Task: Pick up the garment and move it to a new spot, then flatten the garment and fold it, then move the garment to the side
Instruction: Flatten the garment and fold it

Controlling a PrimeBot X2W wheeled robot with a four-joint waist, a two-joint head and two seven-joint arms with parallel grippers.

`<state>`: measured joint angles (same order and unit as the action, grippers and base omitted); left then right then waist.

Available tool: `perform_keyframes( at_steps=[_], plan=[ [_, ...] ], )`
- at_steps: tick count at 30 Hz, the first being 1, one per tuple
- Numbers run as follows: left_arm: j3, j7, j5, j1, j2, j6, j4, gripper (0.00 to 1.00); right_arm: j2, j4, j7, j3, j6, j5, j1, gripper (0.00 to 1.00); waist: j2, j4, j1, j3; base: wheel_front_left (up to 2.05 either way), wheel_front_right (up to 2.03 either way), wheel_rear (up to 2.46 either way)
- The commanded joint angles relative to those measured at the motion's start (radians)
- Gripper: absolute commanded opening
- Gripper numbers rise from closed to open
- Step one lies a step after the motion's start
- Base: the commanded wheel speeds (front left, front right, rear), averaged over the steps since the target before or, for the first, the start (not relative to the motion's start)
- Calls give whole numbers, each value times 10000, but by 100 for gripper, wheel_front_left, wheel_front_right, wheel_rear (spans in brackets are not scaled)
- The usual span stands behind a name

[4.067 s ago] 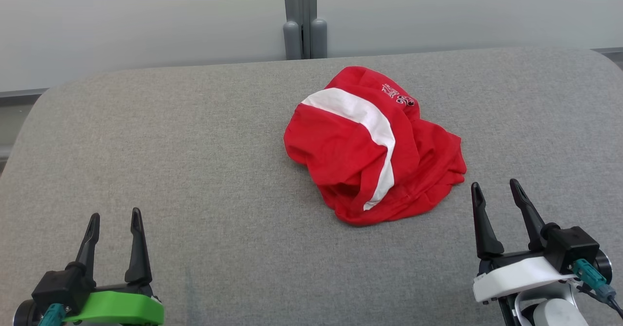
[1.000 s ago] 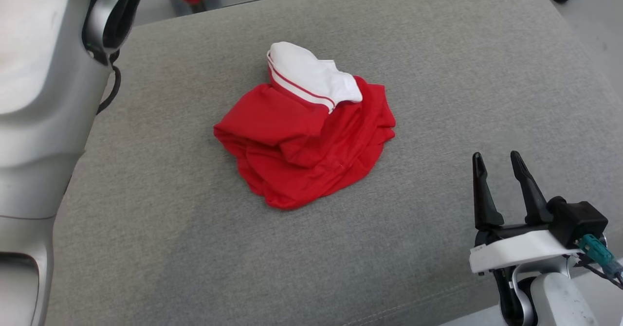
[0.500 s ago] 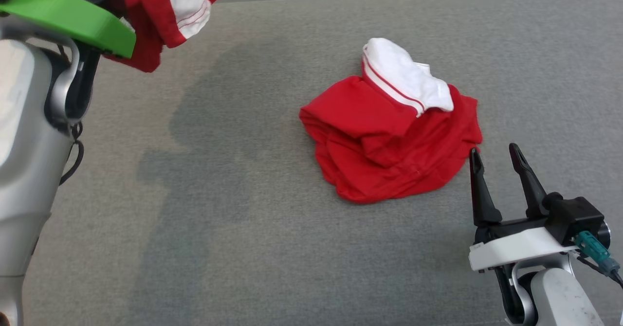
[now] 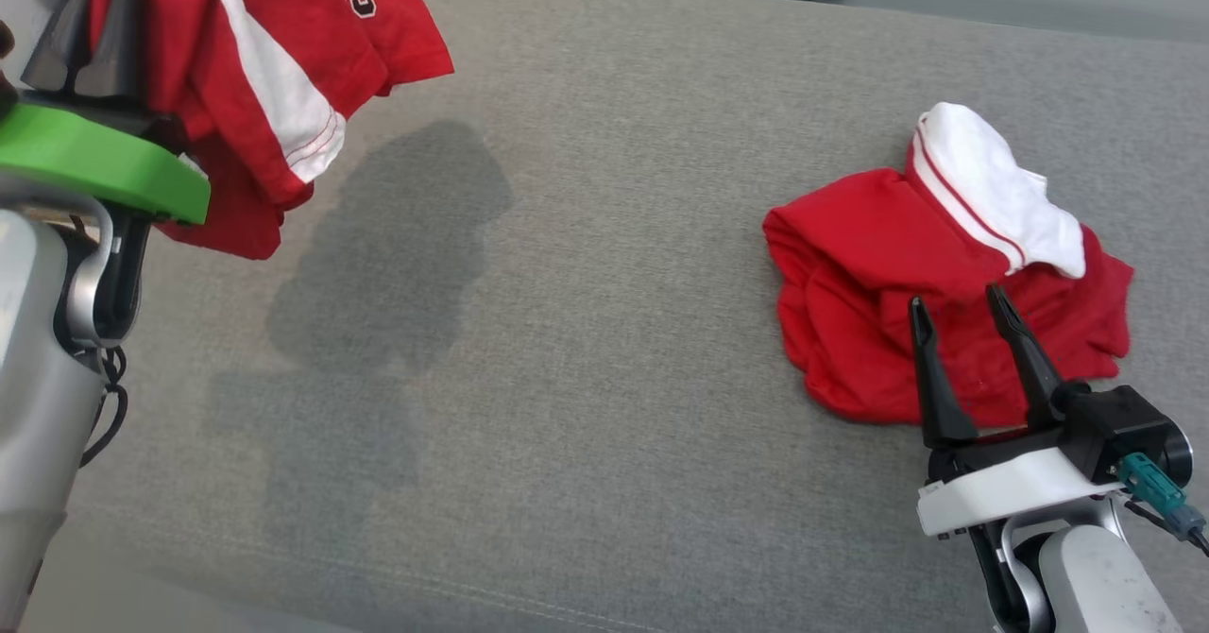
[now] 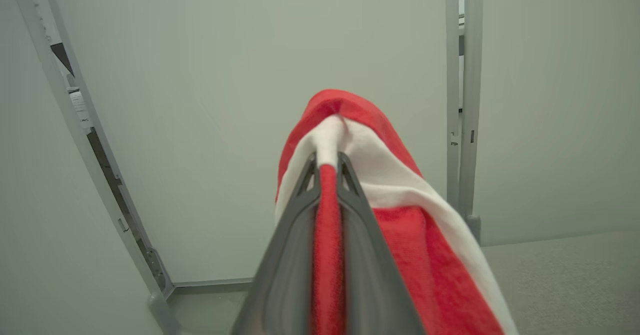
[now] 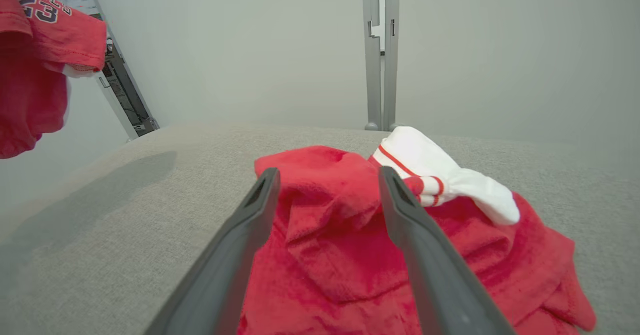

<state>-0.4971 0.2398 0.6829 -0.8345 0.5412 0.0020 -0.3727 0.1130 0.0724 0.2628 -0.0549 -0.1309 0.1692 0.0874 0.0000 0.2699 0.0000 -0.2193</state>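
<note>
The garment [image 4: 274, 57] is hanging bunched from your left gripper [image 5: 327, 167], up off the desk [image 4: 604, 378] at its far left, with the jaws pinching shut on a red-and-white fold. It is looking light, soft and limp, so it will likely be drooping and swinging in transit. For flattening, a hem or shoulder edge should be serving you better than mid-cloth. Your right gripper [image 4: 954, 296] is standing wide open and empty, by the near edge of a second red heap [image 4: 869, 246].
</note>
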Motion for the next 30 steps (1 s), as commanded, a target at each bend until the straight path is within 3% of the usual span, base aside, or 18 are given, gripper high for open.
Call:
perform_keyframes(
  at_steps=[1, 11, 16, 30],
  plan=[
    [64, 97, 48, 208, 56, 76, 22, 0, 88, -28, 31, -18, 3, -45, -51, 100, 0, 731, 0, -19, 0, 0, 0],
    [444, 182, 37, 83, 348, 138, -134, 0, 328, -231, 31, -189, 3, -98, 172, 100, 0, 658, 0, -429, 0, 0, 0],
    [789, 228, -129, -521, 607, 57, -668, 0, 567, -491, 31, -143, 3, -222, 346, 100, 0, 105, 0, -953, 0, 0, 0],
    [2466, 268, -676, -1548, 480, -539, -2681, 0, 1240, -2635, -314, 690, 3, -725, 82, 100, 0, -1528, 0, -2785, 0, 0, 0]
  ],
)
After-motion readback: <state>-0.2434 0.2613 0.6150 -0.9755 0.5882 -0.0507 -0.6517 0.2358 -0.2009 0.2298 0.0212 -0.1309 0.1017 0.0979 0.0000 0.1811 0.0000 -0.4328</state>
